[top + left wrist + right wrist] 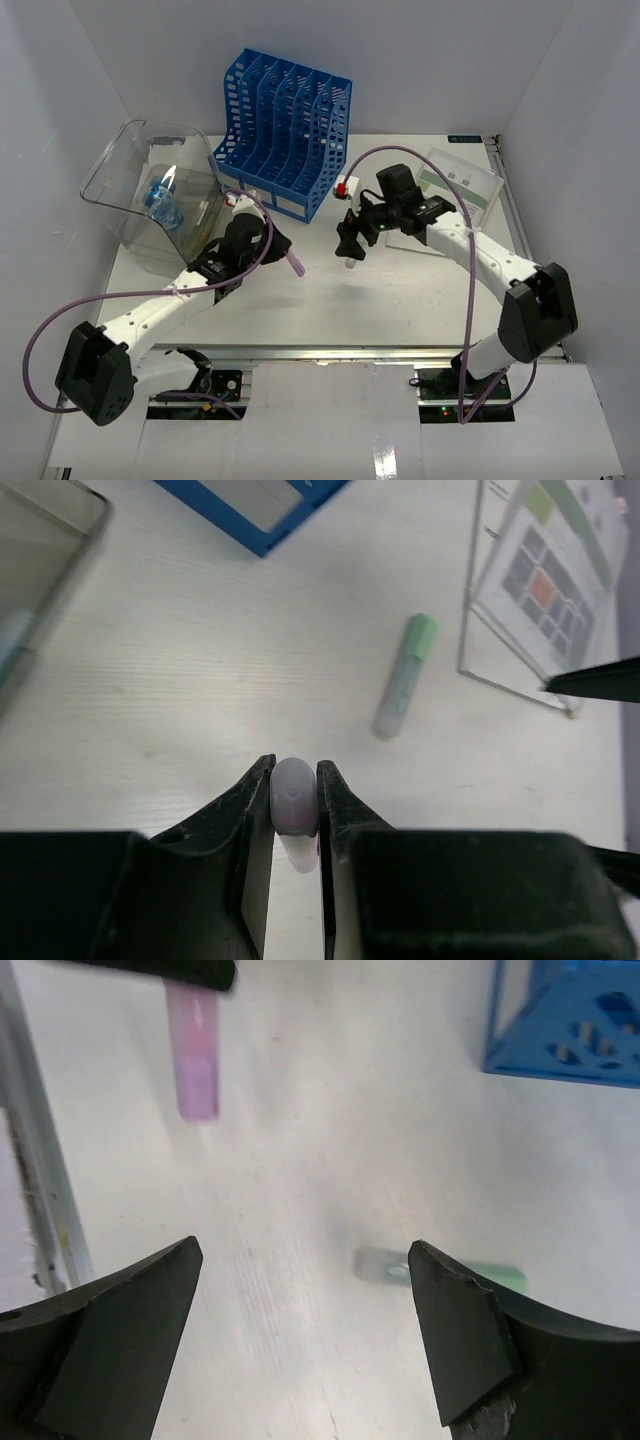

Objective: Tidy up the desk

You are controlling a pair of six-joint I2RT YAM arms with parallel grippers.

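Pinching pink marker [295, 264]: left claw [295, 780] | desk [380, 300] runs left-right (right claw [305, 1250] spread)

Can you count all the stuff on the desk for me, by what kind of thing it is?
Pens: 2 (purple pen, green pen)
Blue file rack: 1
Clear bin: 1
Blue thing inside that bin: 1
Clear sign stand: 1
Total: 6
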